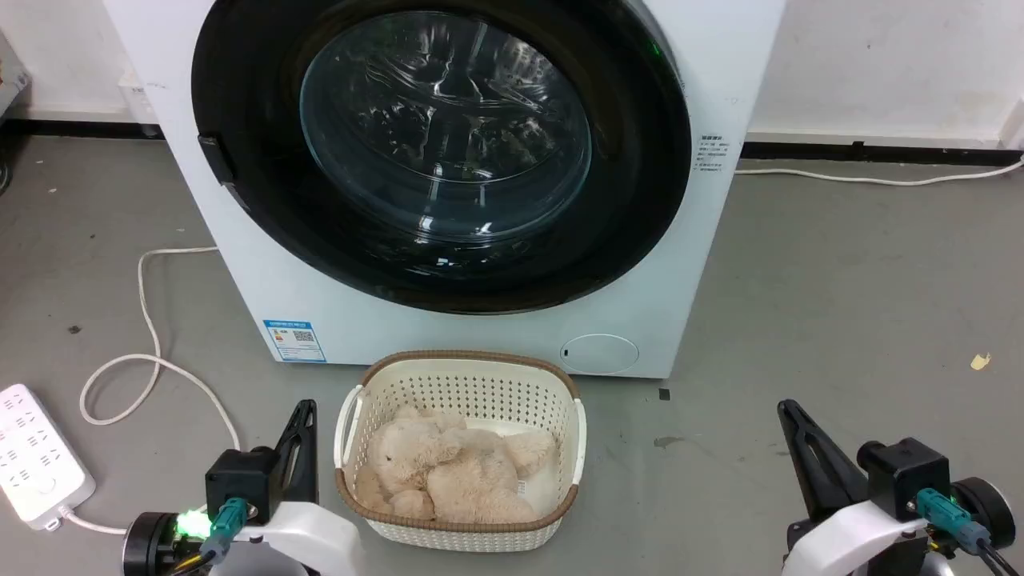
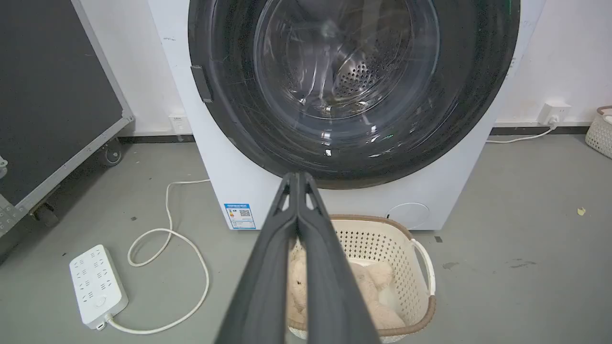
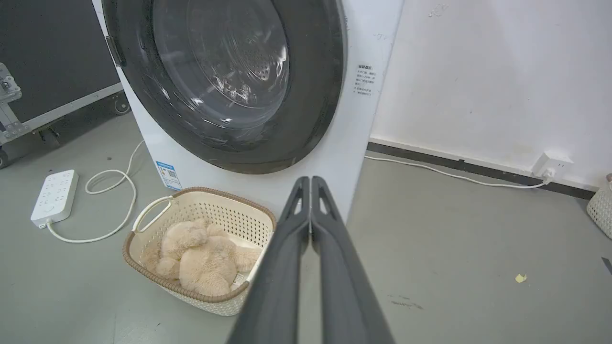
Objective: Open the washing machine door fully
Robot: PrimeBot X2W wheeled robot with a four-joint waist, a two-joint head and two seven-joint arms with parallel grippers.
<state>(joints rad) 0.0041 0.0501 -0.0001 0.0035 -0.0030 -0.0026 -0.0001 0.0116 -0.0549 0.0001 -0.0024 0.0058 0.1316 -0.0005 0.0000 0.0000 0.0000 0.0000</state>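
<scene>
The washing machine door (image 1: pixel 440 152) lies shut and flush in the front of the washing machine (image 1: pixel 480 328), its glass bowl showing the steel drum behind, so the opening has not begun and the step in hand is the reach toward it. Both tools sit low over the floor, well apart from the door: the left tool (image 1: pixel 305 412) and the right tool (image 1: pixel 788 410) each have their two dark fingers pressed together on nothing, which the wrist views confirm. A small dark tab (image 1: pixel 216 160) sits on the door's left rim (probably the pull, though I cannot make out its form), nearer the left tool. The next move likely calls for that arm to rise to the tab, part its fingers or hook a tip behind the edge, then draw the rim outward in an arc about the far side. A woven basket (image 1: pixel 352 416) holding a plush toy (image 1: pixel 448 468) stands just before the machine, below the door; the arm should pass beside it.
</scene>
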